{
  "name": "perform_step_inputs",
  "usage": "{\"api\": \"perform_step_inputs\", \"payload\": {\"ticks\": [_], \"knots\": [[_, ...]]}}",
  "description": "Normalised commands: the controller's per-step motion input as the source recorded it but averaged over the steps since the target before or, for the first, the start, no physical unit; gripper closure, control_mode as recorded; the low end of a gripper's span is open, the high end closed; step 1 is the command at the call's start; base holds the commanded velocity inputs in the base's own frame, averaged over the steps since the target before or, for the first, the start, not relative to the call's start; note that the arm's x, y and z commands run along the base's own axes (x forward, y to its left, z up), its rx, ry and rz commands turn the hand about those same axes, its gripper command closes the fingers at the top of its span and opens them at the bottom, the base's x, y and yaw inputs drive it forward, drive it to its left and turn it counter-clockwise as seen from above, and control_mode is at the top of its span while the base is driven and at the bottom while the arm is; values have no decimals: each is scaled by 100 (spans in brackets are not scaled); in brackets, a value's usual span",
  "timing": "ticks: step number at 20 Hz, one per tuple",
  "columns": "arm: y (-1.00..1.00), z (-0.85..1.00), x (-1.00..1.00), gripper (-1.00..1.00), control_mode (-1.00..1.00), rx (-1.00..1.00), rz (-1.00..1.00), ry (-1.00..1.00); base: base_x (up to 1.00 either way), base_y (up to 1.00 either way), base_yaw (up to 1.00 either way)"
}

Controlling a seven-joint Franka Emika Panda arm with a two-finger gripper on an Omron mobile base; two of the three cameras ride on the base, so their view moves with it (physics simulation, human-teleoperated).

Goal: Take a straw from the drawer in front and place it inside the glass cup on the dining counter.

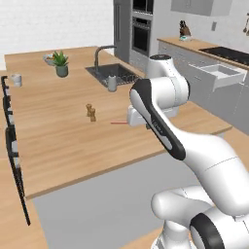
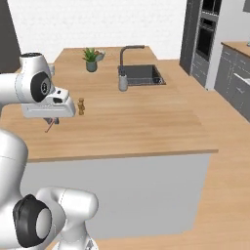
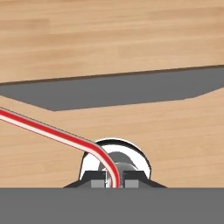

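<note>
My gripper [image 3: 112,179] is shut on the red straw [image 3: 52,131], which runs from between the fingertips up and off to the left in the hand view. In the right base view the gripper [image 2: 51,121] hangs just above the dining counter [image 2: 146,122], the straw [image 2: 47,128] poking out below it. From the left base camera my forearm hides the hand, and the straw [image 1: 118,122] sticks out to its left over the counter [image 1: 58,141]. The glass cup [image 1: 112,83] [image 2: 123,82] stands upright at the counter's far left, well beyond the gripper. The drawer [image 1: 220,74] stands pulled out at the right.
A dark sink [image 1: 116,73] [image 2: 142,74] with a curved tap [image 1: 99,52] sits behind the soap dispenser. A small brown shaker [image 1: 91,113] [image 2: 81,106] stands near the gripper. A potted plant [image 1: 61,64] [image 2: 91,60] and the glass cup [image 1: 17,79] stand farther back. Dark stools [image 1: 9,131] line the left edge.
</note>
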Motion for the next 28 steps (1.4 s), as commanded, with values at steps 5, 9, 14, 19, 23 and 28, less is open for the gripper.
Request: {"api": "perform_step_inputs", "payload": {"ticks": [5,9,14,19,23,28], "knots": [[0,0,0,100,100,0,0,0,-22,100,-15],[0,0,0,100,100,0,0,0,-17,100,-15],[0,0,0,100,100,0,0,0,-16,100,-17],[0,0,0,100,100,0,0,0,-3,100,-22],[0,0,0,100,100,0,0,0,0,100,-32],[0,0,0,100,100,0,0,0,17,91,-56]]}}
